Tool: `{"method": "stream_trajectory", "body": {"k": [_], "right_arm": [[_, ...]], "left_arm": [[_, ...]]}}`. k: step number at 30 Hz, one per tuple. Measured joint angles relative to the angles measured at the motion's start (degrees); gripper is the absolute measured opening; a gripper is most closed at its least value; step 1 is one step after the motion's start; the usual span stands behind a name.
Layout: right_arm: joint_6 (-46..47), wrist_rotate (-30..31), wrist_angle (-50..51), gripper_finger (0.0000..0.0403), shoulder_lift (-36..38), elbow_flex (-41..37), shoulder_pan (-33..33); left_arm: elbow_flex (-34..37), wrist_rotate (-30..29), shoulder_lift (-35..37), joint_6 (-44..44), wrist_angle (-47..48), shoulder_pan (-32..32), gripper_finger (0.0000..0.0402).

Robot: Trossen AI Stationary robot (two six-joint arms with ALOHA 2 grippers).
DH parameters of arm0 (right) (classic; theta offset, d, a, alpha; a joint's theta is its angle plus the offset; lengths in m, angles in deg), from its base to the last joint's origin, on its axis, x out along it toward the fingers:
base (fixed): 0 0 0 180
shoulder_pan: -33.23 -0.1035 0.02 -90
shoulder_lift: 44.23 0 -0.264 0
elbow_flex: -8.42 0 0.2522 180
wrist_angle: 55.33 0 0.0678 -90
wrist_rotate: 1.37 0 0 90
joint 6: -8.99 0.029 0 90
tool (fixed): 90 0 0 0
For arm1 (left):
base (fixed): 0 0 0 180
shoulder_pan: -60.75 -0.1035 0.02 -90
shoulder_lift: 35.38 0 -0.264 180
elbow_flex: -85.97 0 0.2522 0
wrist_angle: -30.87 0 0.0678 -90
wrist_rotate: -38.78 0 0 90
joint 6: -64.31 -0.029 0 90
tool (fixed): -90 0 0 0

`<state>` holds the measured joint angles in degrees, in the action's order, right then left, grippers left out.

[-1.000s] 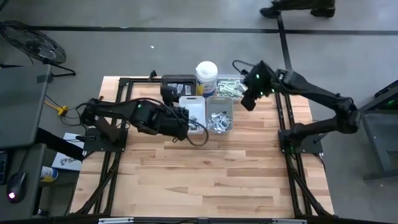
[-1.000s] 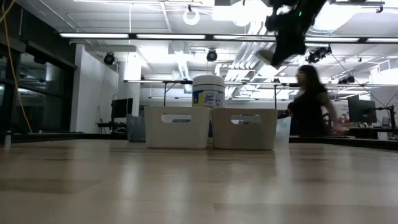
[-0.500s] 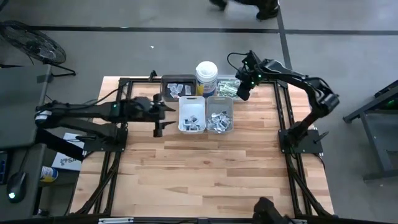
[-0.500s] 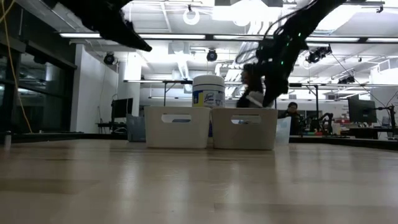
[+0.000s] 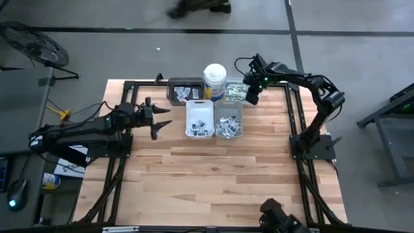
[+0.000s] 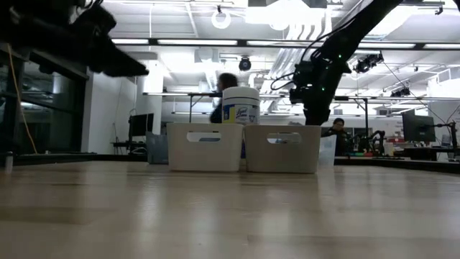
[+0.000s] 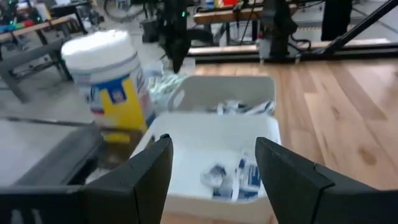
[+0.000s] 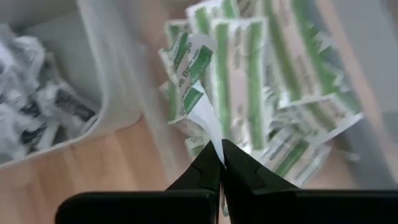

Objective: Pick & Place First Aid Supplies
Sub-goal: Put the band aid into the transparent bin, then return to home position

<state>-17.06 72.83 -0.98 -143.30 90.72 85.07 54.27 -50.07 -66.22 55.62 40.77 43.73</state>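
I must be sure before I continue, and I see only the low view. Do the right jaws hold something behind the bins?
Observer: Yes. The right jaws are shut on the white end of one green-and-white strip, just above the pile of strips.
Operator: And the left jaws?
Observer: Open and empty, over the table, left of the white bin.
Operator: What is inside this bin?
Observer: A few white sachets with blue marks.
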Motion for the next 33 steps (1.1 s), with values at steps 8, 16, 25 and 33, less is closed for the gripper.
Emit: {"method": "stream_trajectory", "body": {"k": [8,16,25,33], "right_arm": [[0.3,2.3,-4.1,0.0021,0.0,0.0,-0.1],[9.3,0.4,-3.3,0.0126,1.2,0.0,-0.1],[20.6,-11.2,-1.9,0.0180,18.2,0.0,-2.5],[31.8,0.1,-2.4,0.0181,37.8,-0.9,-14.5]], "left_arm": [[7.5,-0.5,6.2,5.0,-3.1,-2.2,0.0225],[8.3,-1.4,7.1,5.6,-3.4,-2.1,0.0225],[8.4,-1.8,7.1,7.3,-2.0,-2.1,0.0225],[16.4,-0.3,7.7,13.8,-17.7,-2.1,0.0225]]}}
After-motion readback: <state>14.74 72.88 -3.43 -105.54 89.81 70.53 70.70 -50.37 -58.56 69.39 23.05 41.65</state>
